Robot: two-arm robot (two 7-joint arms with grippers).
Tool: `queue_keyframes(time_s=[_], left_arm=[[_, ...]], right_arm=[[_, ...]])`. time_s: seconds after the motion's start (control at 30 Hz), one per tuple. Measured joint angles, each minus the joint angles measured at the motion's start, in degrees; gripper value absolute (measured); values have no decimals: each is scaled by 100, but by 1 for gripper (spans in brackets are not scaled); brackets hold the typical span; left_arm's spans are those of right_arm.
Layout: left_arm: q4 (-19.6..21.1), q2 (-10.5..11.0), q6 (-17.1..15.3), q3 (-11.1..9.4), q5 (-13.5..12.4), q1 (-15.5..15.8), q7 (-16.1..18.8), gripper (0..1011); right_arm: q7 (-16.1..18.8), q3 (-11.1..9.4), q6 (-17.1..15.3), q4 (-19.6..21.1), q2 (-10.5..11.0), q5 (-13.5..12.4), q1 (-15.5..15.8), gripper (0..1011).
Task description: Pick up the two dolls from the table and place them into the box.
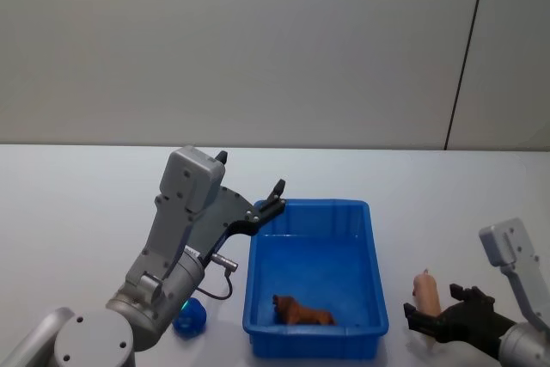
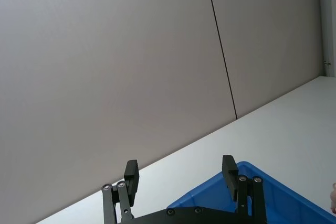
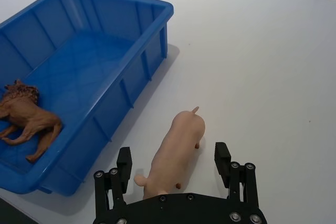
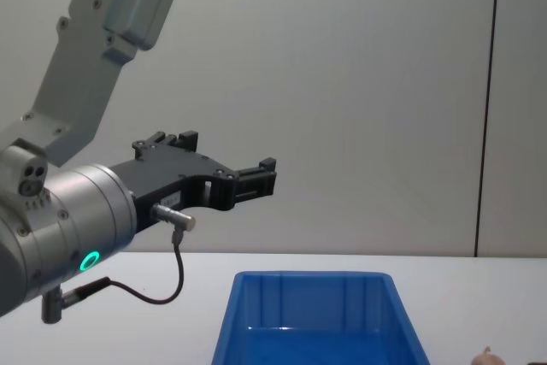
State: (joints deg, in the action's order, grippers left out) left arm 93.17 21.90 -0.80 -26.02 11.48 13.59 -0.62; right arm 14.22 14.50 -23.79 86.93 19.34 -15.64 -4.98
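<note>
- The right gripper (image 3: 173,160) was low over the table (image 3: 262,66), just right of the box (image 3: 84,51).
- Its jaws were spread wide, one finger on each side of the pink doll (image 3: 176,148). A gap showed between each finger and the doll, so nothing was pinched.
- The pink doll, shaped like a pig, lay on the table close beside the box's right wall, outside it.
- The blue doll (image 1: 191,317) sat on the table just left of the box's near left corner. The left arm partly hid it.
- A brown lion toy (image 1: 302,311) lay on the floor of the box, near the front wall.
- The left gripper (image 1: 250,171) was held up in the air above the far left corner of the box, well clear of the table.
- Its jaws were spread apart and empty. In the left wrist view the white table top showed between its two fingers (image 2: 131,179).
- In the chest view this gripper pointed across toward the right, well above the box rim.
</note>
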Motion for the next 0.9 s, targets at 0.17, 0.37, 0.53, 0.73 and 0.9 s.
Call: queue_keyframes(time_s=[0.17,0.37,0.53,0.73,0.9], left_arm=[[0,0,0,0,0,0,0,1002],[0,0,0,0,0,0,0,1001],[0,0,0,0,0,0,0,1001],[0,0,0,0,0,0,0,1001],[0,0,0,0,0,0,0,1001]], right_arm=[[-6,19,-26,-113,-46,16,-59,878],[-16,31,-45,-179,-82,10,-94,705],[-44,32,-62,-191,-98,-23,-104,560],[-97,14,-77,-178,-104,-94,-109,403],[-163,-19,-46,-94,-100,-168,-108,359]])
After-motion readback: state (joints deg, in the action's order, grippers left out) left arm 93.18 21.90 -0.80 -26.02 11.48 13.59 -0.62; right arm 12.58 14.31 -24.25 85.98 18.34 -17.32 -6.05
